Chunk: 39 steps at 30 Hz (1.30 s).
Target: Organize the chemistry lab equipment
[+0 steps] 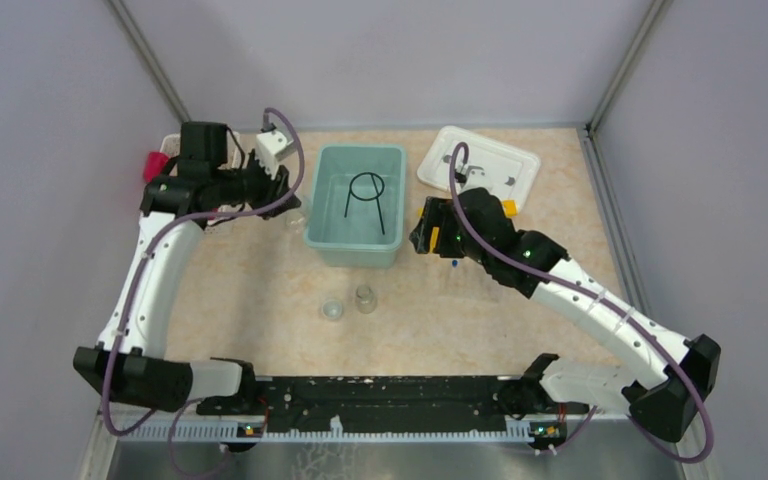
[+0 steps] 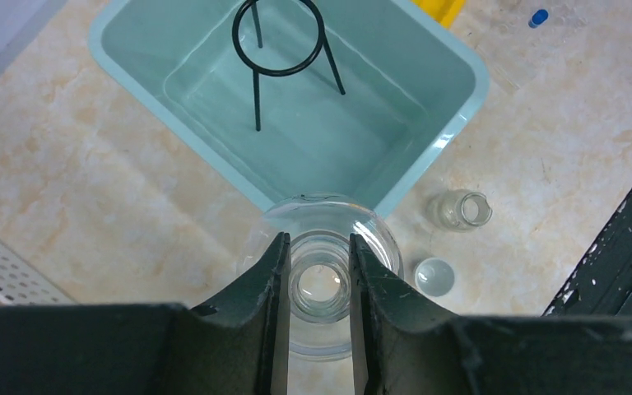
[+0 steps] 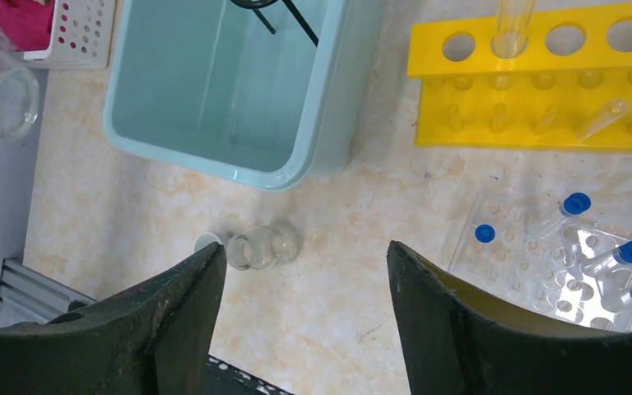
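Only the left wrist view shows the grip: the left gripper (image 2: 319, 241) has its two black fingers (image 2: 273, 284) drawn in on either side of the neck of a large round clear glass flask (image 2: 329, 212), pinching it, just off the 6 o'clock rim of the pale teal plastic bin (image 2: 448, 123). The flask's base is clear of the table. In the bin lies the black wire ring with straight legs (image 2: 278, 41). At 3 o'clock of the held flask stand a small narrow-necked clear glass flask (image 2: 459, 210) and a small clear glass beaker (image 2: 434, 276), close together. Only the right wrist view shows most of the yellow holed tube rack (image 3: 535, 82), at 3 o'clock of the bin, with one clear tube (image 3: 510, 25) upright in a hole. At 5 o'clock of the rack lie thin clear test tubes with blue caps (image 3: 576, 203) on something clear and holed that is hard to make out, and some are cut off at the frame edge. The right gripper (image 3: 306, 255) is spread wide, holding nothing, above bare table. The overhead view shows a flat white tray (image 1: 505, 160) at 1 o'clock of the bin and a white basket (image 1: 170, 148) at 10 o'clock. There the right arm hides most of the rack.
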Motion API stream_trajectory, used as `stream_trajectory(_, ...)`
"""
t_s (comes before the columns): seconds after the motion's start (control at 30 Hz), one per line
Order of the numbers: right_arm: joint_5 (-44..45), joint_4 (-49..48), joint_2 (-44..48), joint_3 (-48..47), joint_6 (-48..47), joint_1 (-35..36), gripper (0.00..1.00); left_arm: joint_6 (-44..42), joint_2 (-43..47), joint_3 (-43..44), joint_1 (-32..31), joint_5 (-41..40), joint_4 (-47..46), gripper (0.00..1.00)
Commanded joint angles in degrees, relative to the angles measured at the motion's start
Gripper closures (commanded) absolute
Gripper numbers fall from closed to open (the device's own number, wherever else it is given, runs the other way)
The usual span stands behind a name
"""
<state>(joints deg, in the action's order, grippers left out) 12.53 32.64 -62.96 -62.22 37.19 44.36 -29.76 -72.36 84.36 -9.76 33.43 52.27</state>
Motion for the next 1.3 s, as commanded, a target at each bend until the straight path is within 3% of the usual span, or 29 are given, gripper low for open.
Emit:
stream_trajectory(0.0,0.64,-0.47,2.67,-1.64,-0.51,-0.2,0.29,3.04,-6.53,4.4,-2.06,2.85,-3.28,1.0)
stream_trajectory(0.33,1.65,1.19,3.59,-1.47,-0.19,-0.22,0.29,6.15,-17.2,5.09,-8.23,0.5,-12.82,1.0)
stream_trajectory(0.77,1.54,0.86,3.2,-1.08,-0.59,-0.23,0.29,3.22,-25.32,-1.97,-9.14,-4.48,-21.63,1.0)
stream_trajectory(1.27,1.31,2.23,2.76,-2.57,-1.29,-0.21,0.29,3.91,-32.02,-6.02,-9.22,-2.84,-33.85,1.0)
